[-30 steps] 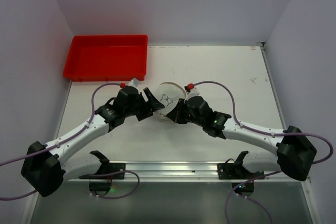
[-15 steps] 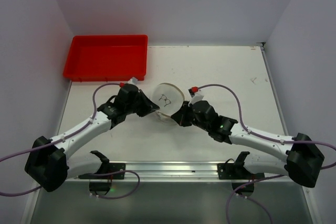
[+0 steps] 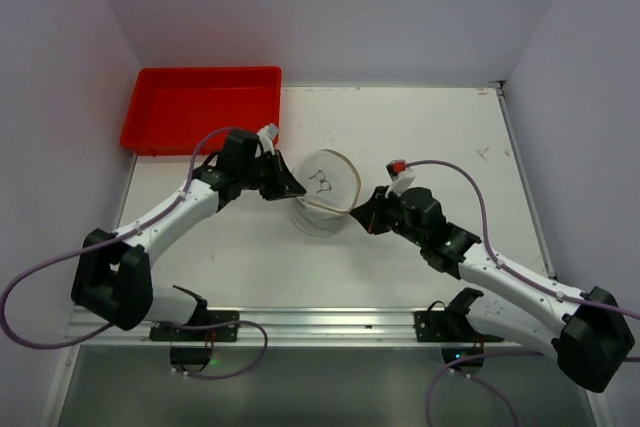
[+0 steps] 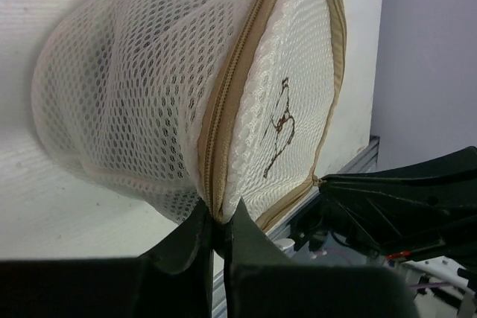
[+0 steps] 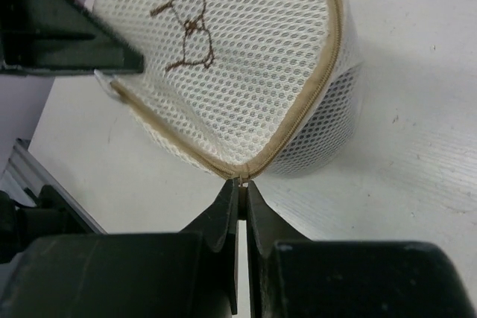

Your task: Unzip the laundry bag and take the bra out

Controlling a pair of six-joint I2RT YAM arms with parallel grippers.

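The round white mesh laundry bag rests on the white rectangular table, near its centre. The red rectangular plastic tray lies at 10 o'clock from the bag, in the table's far left corner. The left gripper meets the bag's rim at 9 o'clock, and the right gripper meets it at 4 o'clock.

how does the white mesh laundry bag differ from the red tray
The round white mesh laundry bag is a soft see-through drum; the red rectangular plastic tray is solid and shallow. The bag looks zipped shut; the tray is open-topped. The bag's zip seam is pinched by the left gripper and right gripper; the tray is untouched. Both rest on the white table.
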